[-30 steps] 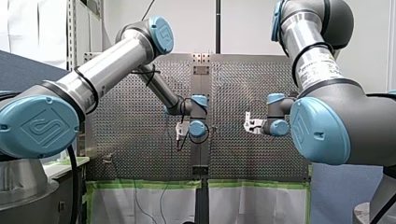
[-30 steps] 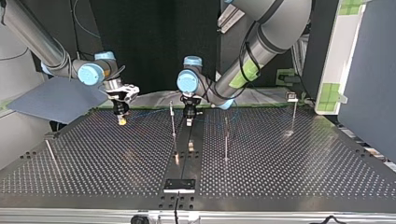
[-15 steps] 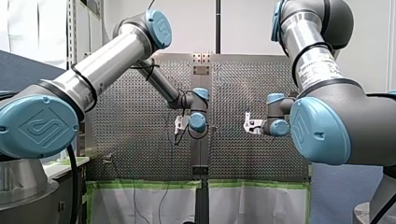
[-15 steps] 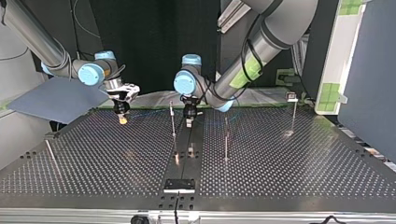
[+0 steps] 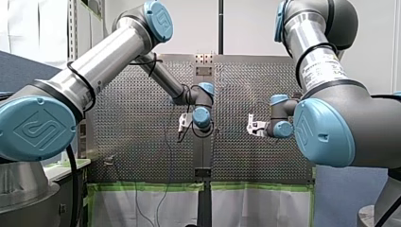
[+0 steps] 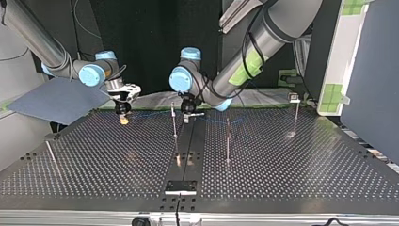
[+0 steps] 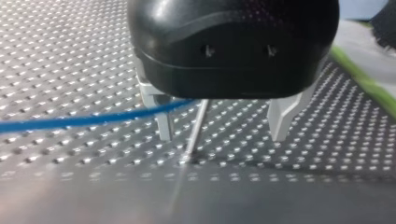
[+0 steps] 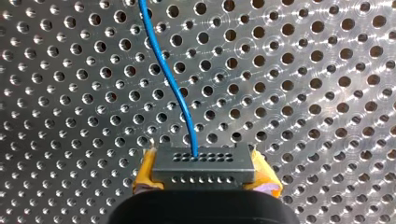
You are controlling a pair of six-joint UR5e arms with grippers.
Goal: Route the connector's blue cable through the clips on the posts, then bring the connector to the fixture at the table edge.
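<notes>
In the right wrist view my right gripper is shut on the grey connector, yellow pads on either side. The blue cable leaves the connector and runs ahead over the perforated plate. In the top view that right gripper hangs near the table's far left. My left gripper stands open low over the plate, with a thin post between its metal fingers. The cable passes one finger, unclamped. The left gripper sits beside the middle post.
More posts stand at the top view's middle right, far right and left edge. A dark fixture plate lies at the near table edge. A grey panel borders the far left.
My left gripper has shifted toward the top view's left, closer to the middle post, and its wrist has turned. My right arm has held still with the connector.
</notes>
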